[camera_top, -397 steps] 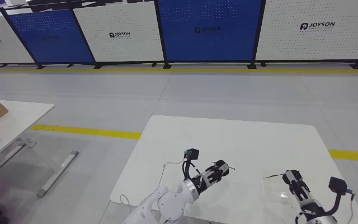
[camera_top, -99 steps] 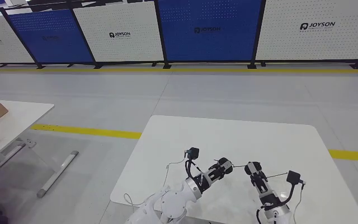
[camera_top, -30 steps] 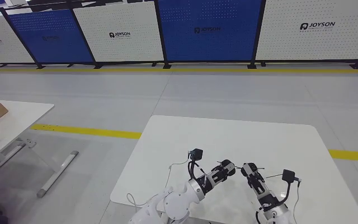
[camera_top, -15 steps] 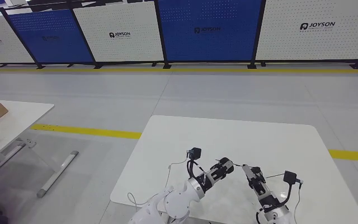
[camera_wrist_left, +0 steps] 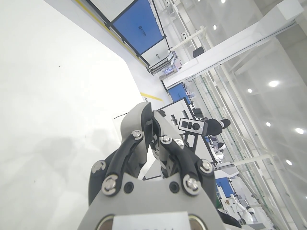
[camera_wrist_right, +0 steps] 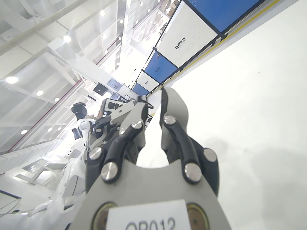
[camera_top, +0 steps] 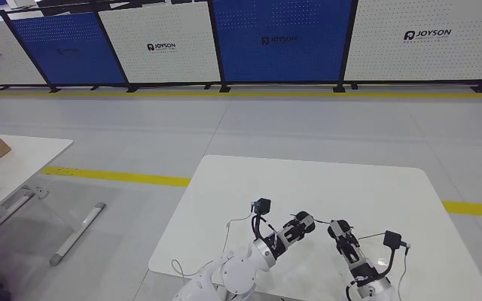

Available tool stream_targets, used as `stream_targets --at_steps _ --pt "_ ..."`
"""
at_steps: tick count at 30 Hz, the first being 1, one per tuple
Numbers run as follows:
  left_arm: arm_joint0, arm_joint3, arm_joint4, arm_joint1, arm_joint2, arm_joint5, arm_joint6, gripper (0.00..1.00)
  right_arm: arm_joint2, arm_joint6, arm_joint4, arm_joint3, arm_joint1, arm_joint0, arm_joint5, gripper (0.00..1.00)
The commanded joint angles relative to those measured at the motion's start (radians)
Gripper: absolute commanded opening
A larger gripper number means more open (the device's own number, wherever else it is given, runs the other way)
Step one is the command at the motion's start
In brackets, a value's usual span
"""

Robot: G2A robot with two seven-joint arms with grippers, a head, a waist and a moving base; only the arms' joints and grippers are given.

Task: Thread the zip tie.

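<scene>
Factory hall around a white rectangular table with rounded corners.
The table stands on a pale grey floor crossed by yellow painted lines. Blue and white perforated partition panels in black frames line the far side. To the left, well apart, is a second white table on grey metal legs.

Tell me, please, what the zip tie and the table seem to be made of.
Zip tie: probably plastic, matte black, a thin strip pinched edge-on in the left gripper. Table: smooth white top with a faint sheen and soft shadows, perhaps laminate or painted board.
</scene>
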Motion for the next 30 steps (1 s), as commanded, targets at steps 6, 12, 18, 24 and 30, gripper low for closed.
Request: stream_targets --at_steps 6,12,18,24,30 --pt "-0.003 -0.001 -0.004 -0.002 0.002 0.001 0.001 0.00 -0.005 0.000 0.007 -0.006 0.004 0.000 0.000 0.00" --pt "-0.003 0.001 0.001 -0.003 0.003 -0.002 -0.002 0.00 -0.008 -0.004 0.007 -0.010 0.008 0.000 0.000 0.00" --pt "0.001 -0.001 0.017 -0.002 0.003 0.001 -0.002 0.09 -0.012 0.004 0.018 -0.004 0.012 0.006 0.000 0.00" --pt "0.000 0.000 0.038 -0.002 0.004 0.007 -0.005 0.55 -0.006 0.003 0.037 0.008 0.014 0.014 0.000 0.00" --pt "-0.005 0.007 0.059 -0.004 0.014 0.014 0.002 0.46 -0.010 0.001 0.037 0.012 0.015 0.017 0.000 0.00"
